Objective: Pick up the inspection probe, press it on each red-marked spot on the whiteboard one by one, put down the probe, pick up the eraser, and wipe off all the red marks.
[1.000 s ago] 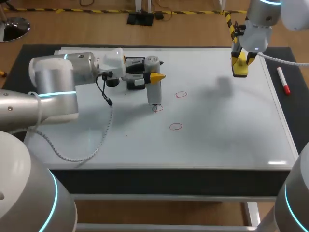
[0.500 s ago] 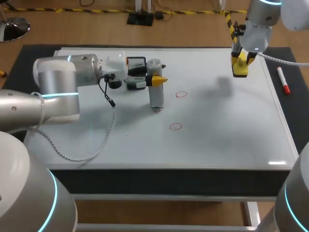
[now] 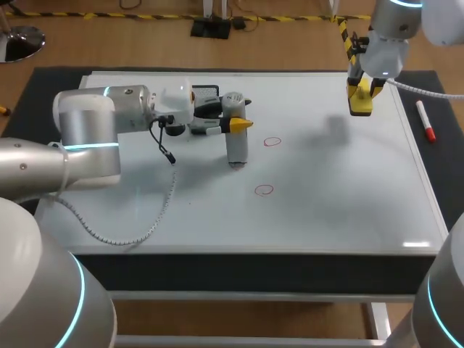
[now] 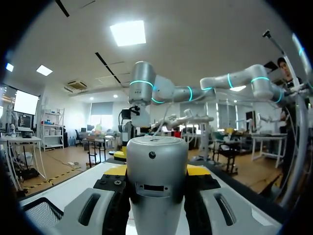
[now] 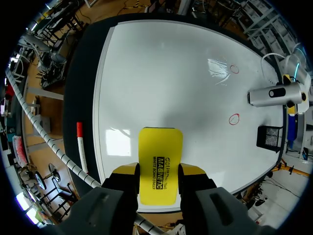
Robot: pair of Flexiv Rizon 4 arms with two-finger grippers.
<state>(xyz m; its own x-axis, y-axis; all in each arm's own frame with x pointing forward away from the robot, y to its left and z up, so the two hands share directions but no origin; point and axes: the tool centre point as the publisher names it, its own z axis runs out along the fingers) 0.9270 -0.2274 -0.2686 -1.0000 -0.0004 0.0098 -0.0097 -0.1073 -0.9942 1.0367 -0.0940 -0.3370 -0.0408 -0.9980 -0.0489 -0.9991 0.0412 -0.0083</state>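
Note:
The silver cylindrical probe (image 3: 235, 145) stands upright on the whiteboard (image 3: 326, 203), and my left gripper (image 3: 236, 125) is shut on its upper part. Its lower end rests where one red mark was, so that mark is hidden. In the left wrist view the probe (image 4: 156, 181) fills the space between the yellow tips of my left gripper (image 4: 157, 170). Two red circles (image 3: 272, 142) (image 3: 264, 190) lie to the probe's right. My right gripper (image 3: 360, 93) hangs over the board's far right, shut on the yellow eraser (image 3: 360, 106) (image 5: 160, 156).
A red marker (image 3: 425, 121) lies on the black mat past the board's right edge. A black mesh basket (image 5: 270, 137) sits on the board near the probe, behind my left gripper. Both red circles (image 5: 234, 69) (image 5: 234, 119) also show in the right wrist view.
My left arm has carried the probe slightly right and down onto the red mark, which is now covered. The right arm has stayed still with the eraser.

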